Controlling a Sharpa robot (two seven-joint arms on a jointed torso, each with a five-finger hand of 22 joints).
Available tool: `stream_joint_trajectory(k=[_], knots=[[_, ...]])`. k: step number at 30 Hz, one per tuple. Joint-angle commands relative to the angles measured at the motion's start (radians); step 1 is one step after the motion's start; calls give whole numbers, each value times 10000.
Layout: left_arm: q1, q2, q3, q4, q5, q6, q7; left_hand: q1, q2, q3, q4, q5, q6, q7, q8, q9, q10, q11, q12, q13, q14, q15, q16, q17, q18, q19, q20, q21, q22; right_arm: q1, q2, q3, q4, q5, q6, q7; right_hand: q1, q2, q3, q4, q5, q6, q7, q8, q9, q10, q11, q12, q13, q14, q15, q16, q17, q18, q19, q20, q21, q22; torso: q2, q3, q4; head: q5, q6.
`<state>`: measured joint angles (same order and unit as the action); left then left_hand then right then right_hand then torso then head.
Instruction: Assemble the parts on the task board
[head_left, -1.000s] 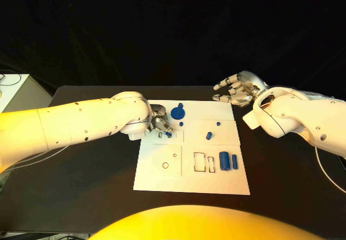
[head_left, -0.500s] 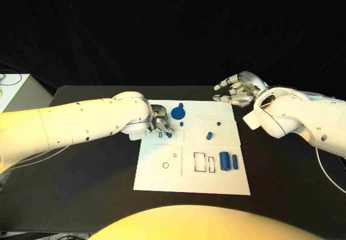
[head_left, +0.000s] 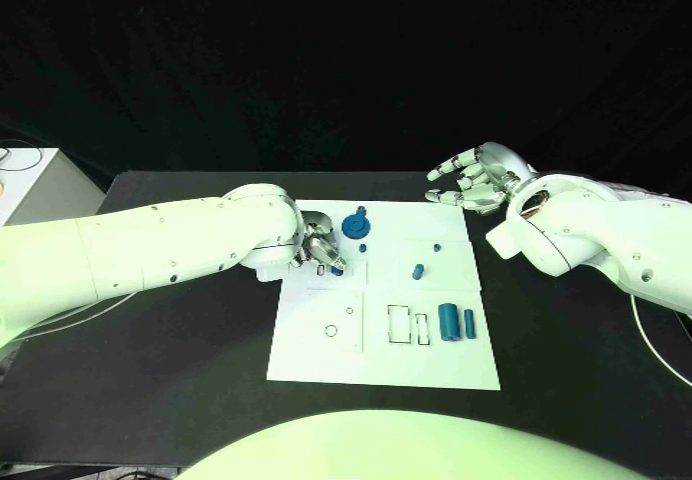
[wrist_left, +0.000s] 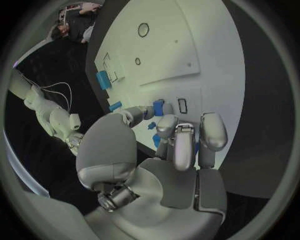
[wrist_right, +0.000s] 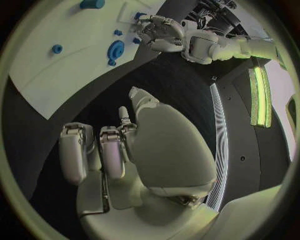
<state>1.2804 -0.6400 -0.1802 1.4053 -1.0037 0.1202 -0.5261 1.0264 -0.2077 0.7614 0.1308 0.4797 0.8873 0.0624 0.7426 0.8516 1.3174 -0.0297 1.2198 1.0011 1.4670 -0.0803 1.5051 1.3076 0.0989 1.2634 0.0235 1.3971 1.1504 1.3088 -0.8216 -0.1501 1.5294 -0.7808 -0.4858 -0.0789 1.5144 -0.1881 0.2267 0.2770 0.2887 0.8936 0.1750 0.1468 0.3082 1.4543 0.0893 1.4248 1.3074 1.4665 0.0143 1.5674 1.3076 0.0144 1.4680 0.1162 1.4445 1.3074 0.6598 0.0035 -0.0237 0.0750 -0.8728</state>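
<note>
In the left hand (head_left: 319, 247), a blue part (head_left: 336, 268), axis unclear.

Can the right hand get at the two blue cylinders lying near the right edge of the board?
Probably yes. The right hand is open over the table, beyond the task board, and nothing covers the cylinders.

Left robot hand (head_left: 320, 248) reaches down with fingers drawn together; right robot hand (head_left: 470, 178) hovers, fingers spread.

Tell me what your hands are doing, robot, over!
Left hand pinching small blue part over task board. Right hand open, raised beyond the board. Nothing blocking.
</note>
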Motion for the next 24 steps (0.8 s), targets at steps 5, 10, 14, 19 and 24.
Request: stream_joint_trajectory(k=[5,10,14,19,24], knots=[[-15,4,-6,4,-68,290,42,-1,68,2123,-2209,51,168,-159,36,7,63,-1,38,7,688,-65,60,1256,-51,95,5,42,9,-3,-15,3,-1,-31,60,73,-83,-43,49,-7,2,-56,2,42,14,-67,-11,-46,1374,1001,-5,-25,2483,198,324,4,-58,1708,8,4,-2,5,2],[-15,37,-6,-9,-69,341,35,-1,68,2123,-2209,51,168,-159,36,7,63,-1,38,7,688,-65,60,1256,-51,95,5,42,9,-3,-25,3,9,-31,59,69,-83,-43,49,-7,2,-56,2,42,14,-67,-11,-46,1374,1001,-5,-25,2483,198,324,4,-58,1708,10,5,-9,8,2],[-15,69,-6,-37,-65,409,27,-4,66,2126,-2216,68,176,-163,33,15,66,-5,38,8,688,-69,60,1254,-53,100,1,50,19,-3,-30,3,16,-31,61,66,-83,-43,49,-7,2,-56,2,42,14,-67,-11,-46,1374,1001,-5,-25,2483,198,324,4,-58,1708,7,6,-5,5,2],[-15,135,-6,-99,-59,482,20,-6,66,2125,-2215,69,176,-163,32,17,76,-5,51,28,691,-69,65,1267,-52,98,0,49,16,-3,-29,3,16,-31,62,66,-83,-43,49,-7,2,-56,2,42,14,-67,-11,-46,1374,1001,-5,-25,2483,198,324,4,-58,1708,8,19,0,-1,2],[-25,216,-9,-142,-54,509,18,-65,76,2092,-2174,69,197,-168,33,35,126,-7,98,93,699,-70,79,1296,-57,100,-1,55,27,-2,-25,3,15,-31,64,69,-83,-43,49,-7,2,-56,2,42,14,-67,-11,-46,1374,1001,-5,-25,2483,198,324,4,-58,1708,12,11,-6,1,2]])
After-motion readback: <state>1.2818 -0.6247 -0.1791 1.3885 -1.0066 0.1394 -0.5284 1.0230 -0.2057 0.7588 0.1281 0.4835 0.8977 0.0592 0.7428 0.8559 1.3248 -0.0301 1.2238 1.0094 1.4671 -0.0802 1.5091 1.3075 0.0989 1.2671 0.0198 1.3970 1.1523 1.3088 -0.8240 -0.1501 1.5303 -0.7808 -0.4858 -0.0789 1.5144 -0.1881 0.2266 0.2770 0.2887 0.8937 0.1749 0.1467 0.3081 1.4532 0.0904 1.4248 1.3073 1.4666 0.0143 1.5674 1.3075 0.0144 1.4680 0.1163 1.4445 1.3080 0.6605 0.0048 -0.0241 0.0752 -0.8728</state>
